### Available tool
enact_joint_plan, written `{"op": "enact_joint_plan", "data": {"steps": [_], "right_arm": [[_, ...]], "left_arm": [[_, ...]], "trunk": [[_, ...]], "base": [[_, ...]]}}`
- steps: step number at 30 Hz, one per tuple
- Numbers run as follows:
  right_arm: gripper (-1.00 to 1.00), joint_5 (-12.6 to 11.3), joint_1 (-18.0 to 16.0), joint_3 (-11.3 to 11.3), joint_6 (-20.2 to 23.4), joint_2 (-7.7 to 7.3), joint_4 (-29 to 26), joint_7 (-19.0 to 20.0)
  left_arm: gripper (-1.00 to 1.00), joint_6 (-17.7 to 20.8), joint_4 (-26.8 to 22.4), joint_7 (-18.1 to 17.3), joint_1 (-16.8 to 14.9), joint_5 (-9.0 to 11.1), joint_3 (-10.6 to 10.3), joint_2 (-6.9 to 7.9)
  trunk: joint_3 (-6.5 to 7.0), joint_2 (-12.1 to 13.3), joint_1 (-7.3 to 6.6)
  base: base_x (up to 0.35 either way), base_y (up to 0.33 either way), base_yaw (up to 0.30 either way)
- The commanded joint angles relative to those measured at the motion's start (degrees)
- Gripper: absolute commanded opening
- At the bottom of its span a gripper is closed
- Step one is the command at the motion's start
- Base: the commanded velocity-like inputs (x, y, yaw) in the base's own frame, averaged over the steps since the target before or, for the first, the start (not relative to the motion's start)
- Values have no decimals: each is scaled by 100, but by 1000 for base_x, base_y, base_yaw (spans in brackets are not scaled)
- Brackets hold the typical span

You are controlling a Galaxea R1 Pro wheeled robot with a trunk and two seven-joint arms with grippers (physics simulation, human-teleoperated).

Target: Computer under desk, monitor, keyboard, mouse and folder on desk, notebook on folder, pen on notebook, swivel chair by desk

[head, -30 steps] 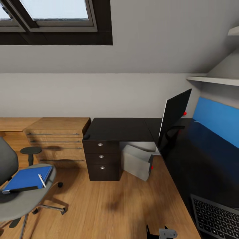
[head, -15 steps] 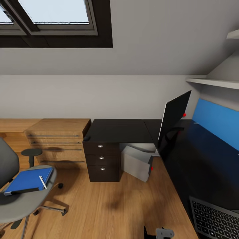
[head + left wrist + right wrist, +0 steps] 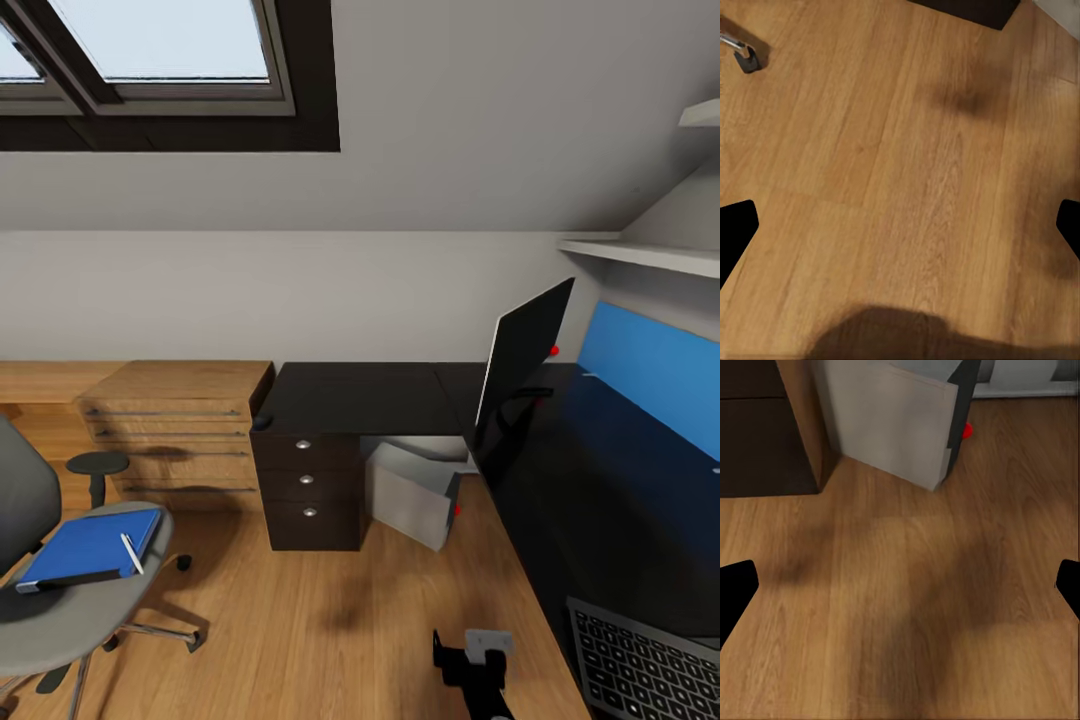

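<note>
Facing an unsorted bedroom workspace, both grippers hung wide and empty over the floor.

Nearest, the keyboard point(image 3: 645, 660) lay on the desk point(image 3: 590, 480) at right; left, the folder point(image 3: 90, 548), likely light, stiff, best pinched at an edge, lay on the swivel chair point(image 3: 75, 610) under the pen point(image 3: 130, 553). Farther stood the computer point(image 3: 415, 493) and monitor point(image 3: 522, 355).
</note>
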Motion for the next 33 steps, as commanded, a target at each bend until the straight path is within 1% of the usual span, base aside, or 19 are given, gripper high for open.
{"op": "enact_joint_plan", "data": {"steps": [1,2,4,5,7,8,10,11,12,13,16,17,18,19,22,24,26,29,33], "right_arm": [[100,56,-4,-36,132,5,-133,-18],[100,56,-4,-33,424,12,-384,-21],[100,59,-6,-31,727,30,-620,-25],[100,61,-12,-29,1031,55,-856,-35],[100,63,-18,-28,1342,72,-1106,-44],[100,64,-23,-28,1659,82,-1374,-51],[100,64,-26,-28,1988,89,-1664,-55],[100,61,-28,-27,2334,96,-1970,-58],[100,60,-29,-27,2513,99,-2125,-59],[100,59,-30,-27,2887,103,-2431,-60],[100,58,-31,-29,3455,105,-2886,-61],[100,57,-31,-33,3809,104,-3192,-59],[100,55,-31,-37,3969,103,-3349,-56],[100,41,-31,-43,4251,101,-3660,-49],[100,-27,-32,-45,4570,100,-4095,-43],[100,-152,-29,-32,4826,101,-4487,-38],[100,-328,-25,-14,5238,100,-4878,-25],[100,-469,-24,-14,5573,99,-5104,-9],[100,-564,-23,-42,5747,87,-5246,-23]], "left_arm": [[100,-19,8,-28,-5,67,-37,2],[100,-20,8,-28,-5,93,-37,5],[100,-20,8,-28,-5,136,-39,3],[100,-21,8,-28,-5,189,-39,2],[100,-21,8,-28,-5,242,-38,-1],[100,-21,8,-28,-5,293,-38,-2],[100,-21,8,-28,-5,338,-37,-1],[100,-21,8,-28,-5,375,-37,0],[100,-21,8,-28,-5,389,-37,0],[100,-21,8,-28,-5,409,-37,0],[100,-18,8,-28,-5,426,-39,0],[100,-16,8,-28,-5,433,-38,0],[100,-15,8,-28,-5,435,-38,0],[100,-14,8,-28,-5,437,-37,2],[100,-14,8,-28,-5,436,-40,6],[100,-13,8,-28,-5,436,-43,8],[100,-13,3,-34,-5,427,-48,9],[100,-19,1,-60,-5,410,-63,9],[100,-28,-4,-86,-5,396,-80,9]], "trunk": [[12,38,-23],[30,78,-44],[66,158,-88],[84,198,-110],[120,278,-154],[138,318,-176],[174,399,-220],[192,439,-242],[210,479,-264],[228,519,-286],[281,639,-352],[299,679,-374],[317,719,-396],[335,760,-418],[389,880,-484],[425,960,-528],[461,1040,-572],[461,1040,-572],[461,1040,-572]], "base": [[0,0,0],[0,0,0],[0,0,0],[0,0,0],[0,0,0],[0,0,0],[0,0,0],[0,0,0],[0,0,0],[0,0,0],[0,0,0],[0,0,0],[0,0,0],[0,0,0],[0,0,0],[0,0,0],[0,0,0],[0,0,0],[0,0,0]]}}
